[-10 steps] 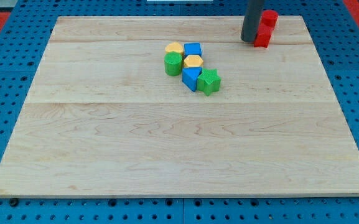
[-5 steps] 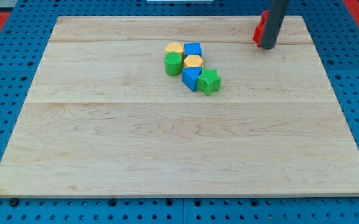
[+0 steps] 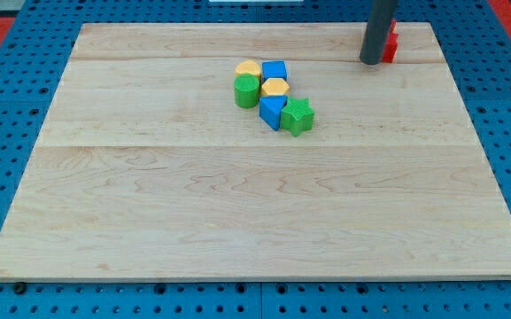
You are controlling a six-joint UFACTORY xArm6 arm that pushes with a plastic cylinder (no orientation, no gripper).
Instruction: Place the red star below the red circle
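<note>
My dark rod comes down at the view's top right, and my tip (image 3: 371,62) rests on the board. Two red blocks sit right behind the rod, mostly hidden by it. Only a red sliver (image 3: 390,42) shows on the rod's right side, so I cannot tell the star from the circle. The tip is against the red blocks' left side.
A cluster sits at the board's upper middle: a yellow block (image 3: 248,68), a blue cube (image 3: 275,71), a green cylinder (image 3: 247,90), a second yellow block (image 3: 275,88), a blue triangle (image 3: 272,112) and a green star (image 3: 298,116). The wooden board (image 3: 255,213) lies on a blue pegboard.
My rod swung right across the red blocks, then came back left. The red blocks now show only on the rod's right side.
</note>
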